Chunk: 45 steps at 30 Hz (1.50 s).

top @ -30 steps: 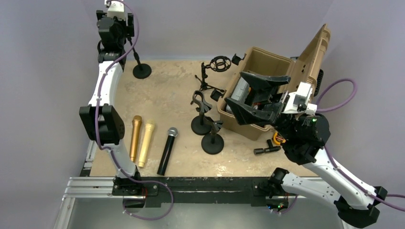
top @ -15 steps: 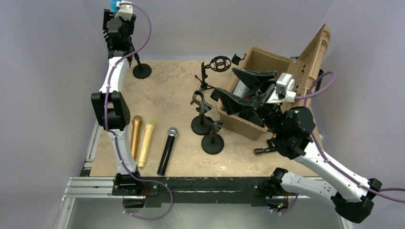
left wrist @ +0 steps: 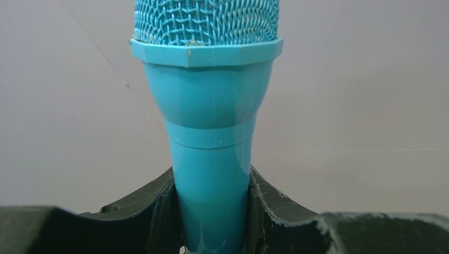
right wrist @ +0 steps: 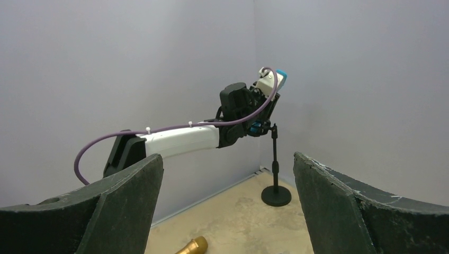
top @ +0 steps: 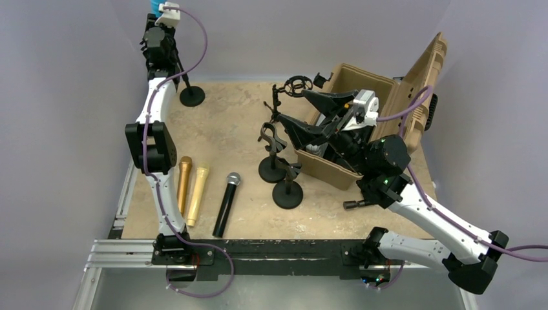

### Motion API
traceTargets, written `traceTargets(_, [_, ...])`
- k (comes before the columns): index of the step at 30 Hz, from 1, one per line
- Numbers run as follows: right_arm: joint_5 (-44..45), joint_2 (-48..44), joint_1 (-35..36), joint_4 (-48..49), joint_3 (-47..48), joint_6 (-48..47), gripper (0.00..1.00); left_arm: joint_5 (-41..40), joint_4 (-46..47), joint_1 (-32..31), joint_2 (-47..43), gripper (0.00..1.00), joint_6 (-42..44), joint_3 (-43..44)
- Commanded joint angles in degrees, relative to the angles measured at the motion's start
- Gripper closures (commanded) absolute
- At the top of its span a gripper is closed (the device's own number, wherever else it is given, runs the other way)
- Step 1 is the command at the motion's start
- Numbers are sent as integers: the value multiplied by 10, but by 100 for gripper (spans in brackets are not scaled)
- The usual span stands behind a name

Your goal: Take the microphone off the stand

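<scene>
The microphone (left wrist: 210, 106) is light blue with a mesh head and stands upright. My left gripper (left wrist: 212, 182) is shut on its body, one dark finger pressed to each side. In the top view that gripper (top: 159, 40) is high at the back left corner, above the black stand (top: 192, 96), with the microphone's head (top: 155, 6) poking out above it. The right wrist view shows the stand (right wrist: 275, 174) rising to the left gripper (right wrist: 253, 108); the clip is hidden behind it. My right gripper (top: 311, 117) hangs open over the case's left side, holding nothing.
An open tan case (top: 373, 79) fills the back right. Two short black stands (top: 273, 169) (top: 287, 192) and a shock-mount stand (top: 295, 86) sit mid-table. Two gold microphones (top: 184, 187) (top: 198, 192) and a black one (top: 226, 204) lie front left. Walls close in behind the corner.
The left gripper sank a little and its jaws closed onto the blue microphone. The right arm swung left and back over the case, still open.
</scene>
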Motion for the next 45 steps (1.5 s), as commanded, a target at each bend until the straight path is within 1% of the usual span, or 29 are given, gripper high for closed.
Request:
traceTargets(1, [4,3,2,14,24,12,9,24,26,6,-20,78,-4,40])
traceTargets(7, [3,1,2,11,24,17,9,21,22,8,-43,88,-27,48])
traceTargets(10, [-3,4,2,11,26,20,9,25,19,11,-57,90,-45,53])
traceTargets(15, [-12,4,2,21,24,25,9,43,-6,12,-86,96,-98,65])
traceTargets(20, [-21,1,2,22,20,33,10,82,-36,11,-116,100,-155,87])
traceTargets(23, [-28,-7,2,25,15,40,9,146,-80,14,-140,100,-208,110])
traceTargets(25, [-31,-12,2,28,11,46,10,213,-112,17,-161,100,-252,121])
traceTargets(27, [-34,-19,2,30,8,48,10,292,-135,25,-188,100,-324,119])
traceTargets(29, [-37,-28,2,34,1,51,10,372,-128,32,-225,100,-404,73])
traceTargets(31, [-34,-40,2,42,-11,54,10,435,-122,33,-270,100,-477,23])
traceTargets(32, [-32,-44,2,46,-17,56,10,457,-121,32,-283,100,-499,1])
traceTargets(35, [-30,-52,2,61,-36,69,10,494,-169,32,-317,100,-624,-61])
traceTargets(37, [-39,-57,2,73,-45,81,10,526,-190,26,-338,100,-683,-116])
traceTargets(38, [-44,-62,2,81,-51,87,10,537,-198,19,-351,100,-698,-150])
traceTargets(40, [-48,-76,1,95,-67,101,10,545,-243,3,-379,100,-683,-211])
traceTargets(42, [-41,-93,2,107,-85,113,10,523,-313,-16,-413,100,-641,-264])
traceTargets(45, [-23,-115,2,115,-107,128,10,477,-391,-52,-469,100,-567,-353])
